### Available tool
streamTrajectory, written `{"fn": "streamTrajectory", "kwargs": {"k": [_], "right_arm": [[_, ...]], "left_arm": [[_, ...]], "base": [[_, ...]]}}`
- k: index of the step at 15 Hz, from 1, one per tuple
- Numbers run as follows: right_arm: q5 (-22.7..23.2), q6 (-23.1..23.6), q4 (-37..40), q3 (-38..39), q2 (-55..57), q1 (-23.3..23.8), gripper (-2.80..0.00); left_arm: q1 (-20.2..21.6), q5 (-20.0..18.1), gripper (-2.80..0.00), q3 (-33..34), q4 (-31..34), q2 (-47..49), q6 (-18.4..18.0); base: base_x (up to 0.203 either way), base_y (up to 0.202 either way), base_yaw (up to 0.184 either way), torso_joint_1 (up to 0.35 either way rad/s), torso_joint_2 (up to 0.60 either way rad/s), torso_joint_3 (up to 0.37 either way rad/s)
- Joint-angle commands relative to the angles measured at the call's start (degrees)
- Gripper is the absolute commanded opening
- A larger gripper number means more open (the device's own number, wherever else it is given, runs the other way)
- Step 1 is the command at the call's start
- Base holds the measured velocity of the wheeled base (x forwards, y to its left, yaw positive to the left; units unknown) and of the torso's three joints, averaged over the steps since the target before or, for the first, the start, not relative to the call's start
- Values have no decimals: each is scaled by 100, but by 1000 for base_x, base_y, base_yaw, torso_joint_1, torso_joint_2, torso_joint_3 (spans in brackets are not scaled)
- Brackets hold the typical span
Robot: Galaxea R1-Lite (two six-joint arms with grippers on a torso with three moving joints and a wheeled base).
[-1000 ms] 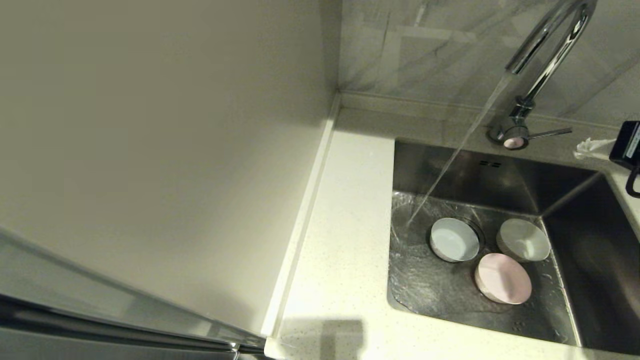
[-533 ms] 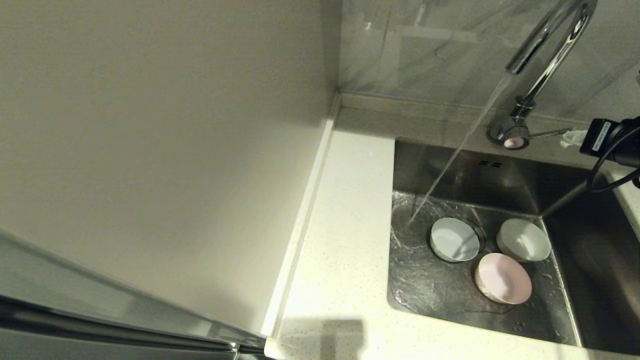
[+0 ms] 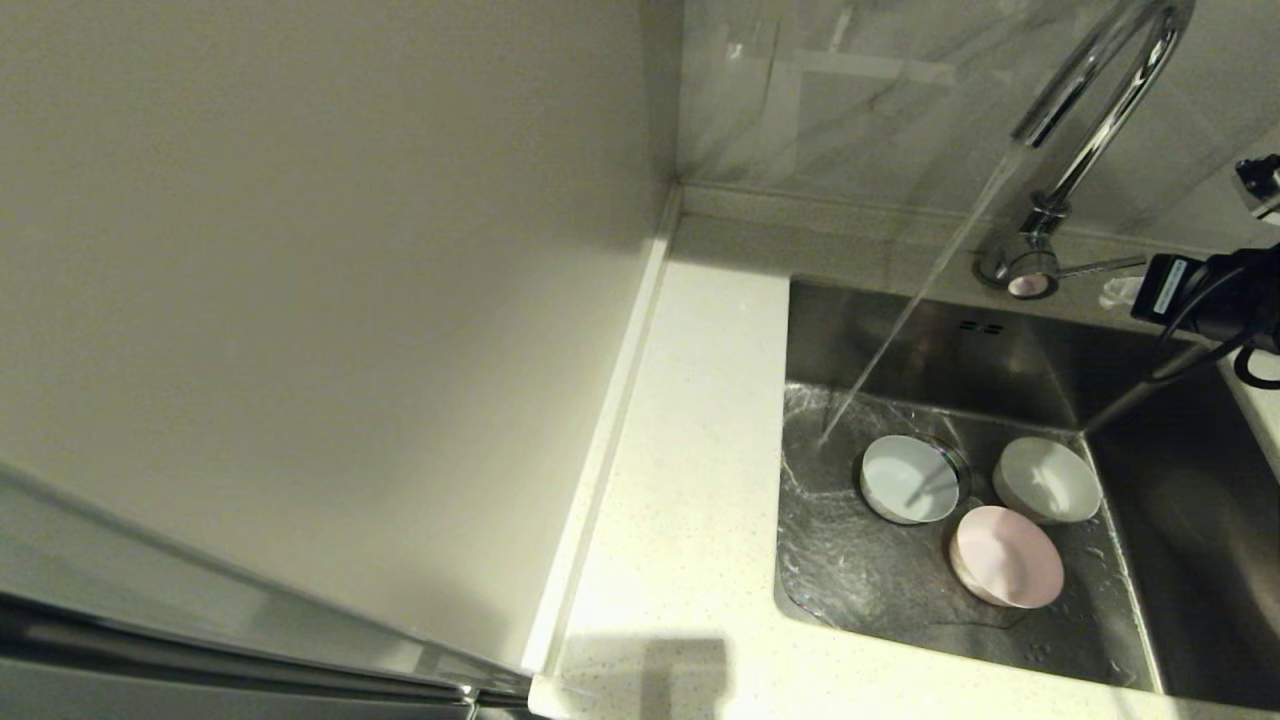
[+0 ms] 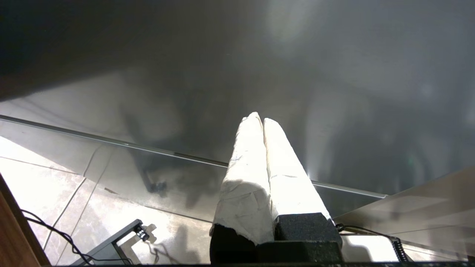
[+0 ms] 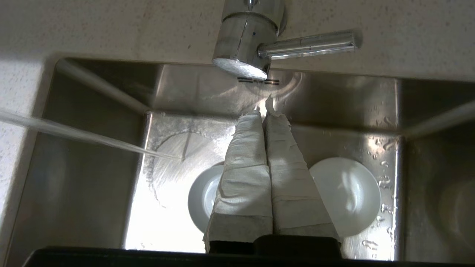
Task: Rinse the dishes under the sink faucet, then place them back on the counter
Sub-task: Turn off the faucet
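Three bowls rest on the floor of the steel sink [image 3: 1000,350]: a pale blue-grey one [image 3: 905,478] over the drain, a whitish-mint one [image 3: 1047,480] and a pale pink one [image 3: 1005,556]. The chrome faucet [image 3: 1095,100] runs, and its stream lands left of the blue-grey bowl. My right gripper [image 3: 1118,292] reaches in from the right, just beside the tip of the lever [image 3: 1100,266], shut and empty. In the right wrist view that gripper [image 5: 264,111] hangs above the blue-grey bowl [image 5: 204,202] and the mint bowl [image 5: 345,196]. My left gripper [image 4: 259,120] is shut, down by a dark cabinet front.
The off-white counter [image 3: 690,450] runs along the sink's left side and front, bounded by a cream wall panel [image 3: 300,300] on the left. A marbled backsplash [image 3: 850,100] stands behind the faucet. Water film covers the sink floor's left half.
My right arm has moved left into view along the sink's back right edge, nearing the faucet lever. The water keeps running and the bowls have not moved.
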State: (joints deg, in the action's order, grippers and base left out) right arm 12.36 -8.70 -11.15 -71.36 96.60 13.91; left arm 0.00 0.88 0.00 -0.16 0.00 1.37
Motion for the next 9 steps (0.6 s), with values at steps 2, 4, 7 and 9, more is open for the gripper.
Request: {"fn": "streamTrajectory", "kwargs": {"k": [2, 4, 7, 9], "right_arm": [[12, -17, -10, -221, 212, -2, -280], [12, -8, -10, -279, 263, -2, -280], [12, -8, -43, -326, 351, -2, -280], [3, -40, -255, -324, 397, -2, -280]], "left_arm": [[0, 0, -280, 0, -2, -18, 4], [-2, 2, -280, 0, -2, -22, 4], [0, 0, -280, 0, -2, -18, 4], [0, 0, -280, 0, -2, -18, 4]], "base": [[0, 0, 0, 0, 0, 0], [0, 0, 0, 0, 0, 0], [0, 0, 0, 0, 0, 0], [0, 0, 0, 0, 0, 0]]}}
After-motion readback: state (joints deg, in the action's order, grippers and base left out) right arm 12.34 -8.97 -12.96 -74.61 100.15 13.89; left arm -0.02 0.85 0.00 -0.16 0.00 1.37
